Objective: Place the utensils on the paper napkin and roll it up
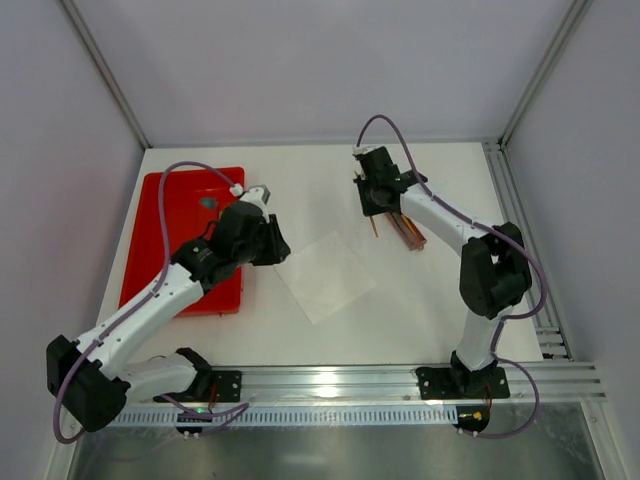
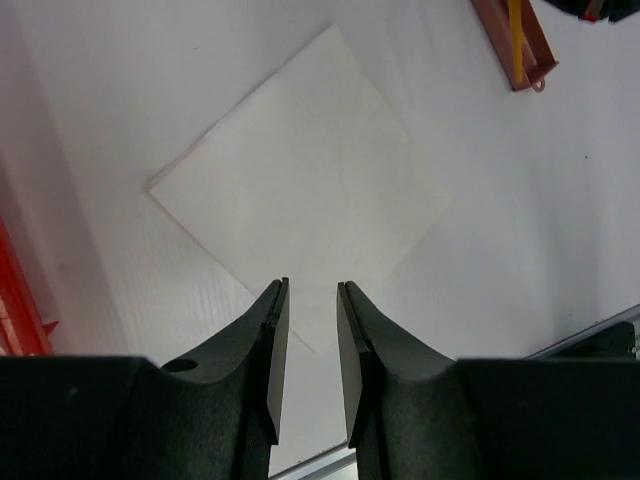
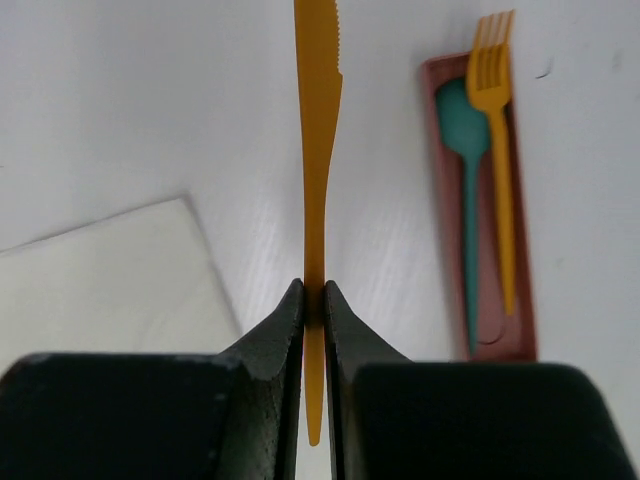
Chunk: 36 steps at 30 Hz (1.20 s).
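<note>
The white paper napkin [image 1: 325,277] lies flat and unrolled on the table between the arms; it also shows in the left wrist view [image 2: 300,200] and the right wrist view [image 3: 100,270]. My right gripper [image 3: 313,290] is shut on an orange knife [image 3: 318,150] and holds it above the table, right of the napkin; in the top view the knife [image 1: 374,228] hangs below the gripper [image 1: 376,212]. An orange fork [image 3: 495,150] and a teal spoon [image 3: 462,170] lie in the reddish-brown holder [image 3: 525,200]. My left gripper [image 2: 312,290] is open and empty over the napkin's far-left corner.
A red tray [image 1: 171,215] lies at the left under the left arm, with a small grey-green item [image 1: 208,202] on it. The reddish-brown holder [image 1: 410,234] sits right of the napkin, also seen in the left wrist view [image 2: 500,30]. Aluminium rails run along the near and right edges.
</note>
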{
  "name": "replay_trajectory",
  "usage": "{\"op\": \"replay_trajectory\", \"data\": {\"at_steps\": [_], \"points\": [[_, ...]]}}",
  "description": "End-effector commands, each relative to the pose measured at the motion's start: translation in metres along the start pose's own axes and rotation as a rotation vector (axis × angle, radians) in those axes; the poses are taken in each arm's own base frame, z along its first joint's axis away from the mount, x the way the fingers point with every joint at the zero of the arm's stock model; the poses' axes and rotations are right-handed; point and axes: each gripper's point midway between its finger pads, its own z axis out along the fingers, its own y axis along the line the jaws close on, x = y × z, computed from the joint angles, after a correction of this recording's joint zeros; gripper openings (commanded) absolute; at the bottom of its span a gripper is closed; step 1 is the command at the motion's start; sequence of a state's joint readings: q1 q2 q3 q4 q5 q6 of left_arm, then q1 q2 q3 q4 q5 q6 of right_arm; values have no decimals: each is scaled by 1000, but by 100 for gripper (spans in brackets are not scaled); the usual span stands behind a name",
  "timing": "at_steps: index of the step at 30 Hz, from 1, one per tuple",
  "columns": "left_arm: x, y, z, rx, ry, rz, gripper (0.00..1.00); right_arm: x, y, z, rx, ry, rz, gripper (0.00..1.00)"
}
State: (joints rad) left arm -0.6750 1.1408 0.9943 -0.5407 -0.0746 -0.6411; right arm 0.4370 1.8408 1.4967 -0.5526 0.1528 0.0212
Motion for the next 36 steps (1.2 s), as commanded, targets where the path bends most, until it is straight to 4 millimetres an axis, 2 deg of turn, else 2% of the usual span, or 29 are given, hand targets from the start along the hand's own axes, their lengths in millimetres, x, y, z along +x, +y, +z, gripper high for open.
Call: {"op": "replay_trajectory", "data": {"at_steps": [1,2,3,5,8,12,14,17,24,36], "points": [[-23,-3,-24,54,-45,-4,30,-9,45,-31,-33,-37,378,4],[-26,-4,-29,59,-58,-6,30,6,66,-29,-63,-18,406,4],[-28,-3,-31,61,-65,-6,31,-7,80,-33,-109,-80,462,4],[-23,-7,-35,89,-49,-1,31,-3,106,-32,-120,-84,551,4],[-16,1,-38,67,-34,7,31,4,122,-24,-92,-60,589,4],[-10,6,-44,79,-54,3,32,37,143,-14,-60,24,579,4],[-6,6,-42,88,-50,-2,32,55,145,-10,-17,50,596,4],[-4,2,-41,108,-35,-9,32,70,146,-2,3,74,605,4],[-3,4,-44,104,-35,-1,33,77,156,12,-7,108,563,4],[2,8,-40,92,-27,-18,33,90,163,13,-3,135,533,6]]}}
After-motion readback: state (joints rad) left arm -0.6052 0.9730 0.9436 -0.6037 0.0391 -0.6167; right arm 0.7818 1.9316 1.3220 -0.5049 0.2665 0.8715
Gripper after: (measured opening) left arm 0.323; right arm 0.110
